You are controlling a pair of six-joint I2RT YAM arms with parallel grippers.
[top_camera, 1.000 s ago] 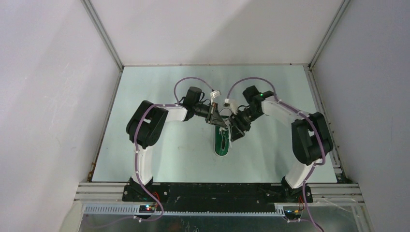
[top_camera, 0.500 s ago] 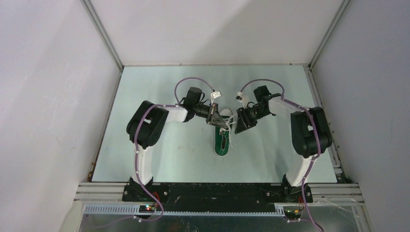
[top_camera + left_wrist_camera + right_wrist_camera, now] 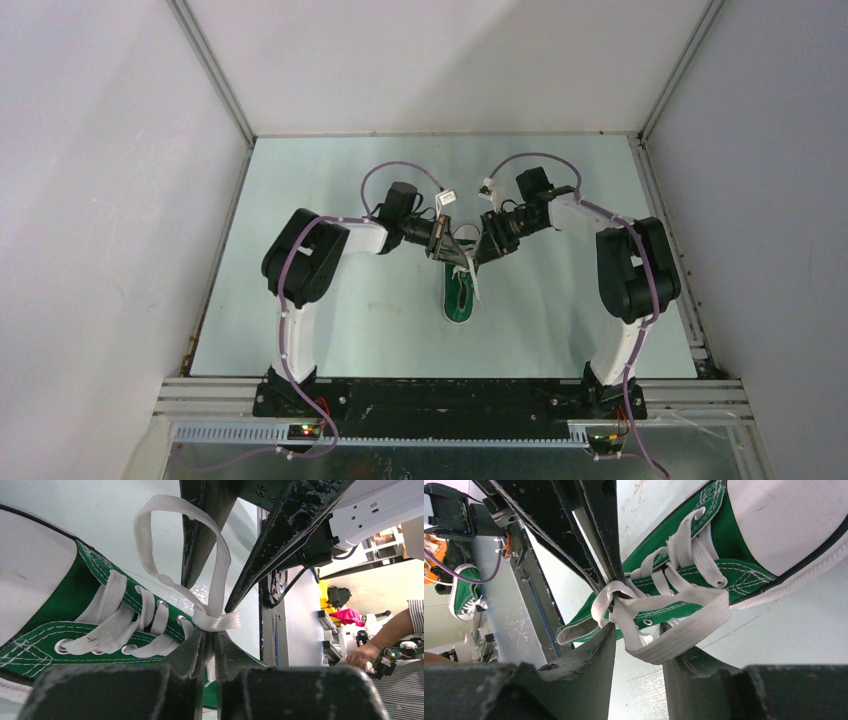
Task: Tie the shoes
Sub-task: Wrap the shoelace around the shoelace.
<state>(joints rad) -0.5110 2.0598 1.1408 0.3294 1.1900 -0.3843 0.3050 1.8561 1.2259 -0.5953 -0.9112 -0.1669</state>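
The shoe [image 3: 460, 297], a small green sneaker with a white toe cap, lies mid-table with its toe away from the arms' bases. Its white laces [image 3: 125, 625] gather into a knot [image 3: 216, 621] at the top eyelets, and a loop [image 3: 180, 545] rises from it. My left gripper [image 3: 210, 635] is shut on a lace strand just below that knot; from above it [image 3: 449, 246] sits toward the shoe's toe end. My right gripper [image 3: 639, 630] stands open around the same lace loop [image 3: 684, 625], which rests against one finger [image 3: 689, 670]. It faces the left gripper across the knot [image 3: 483, 248].
The pale green table [image 3: 330, 300] is boxed in by white walls on three sides. Both arms' bases are bolted at the near edge. Off the table, another green sneaker [image 3: 465, 594] and a person's hand [image 3: 367, 652] show in the wrist views.
My right arm shifted a little to the right, then came back in toward the knot with its jaws narrower. The left gripper stayed at the knot, its jaws still shut.
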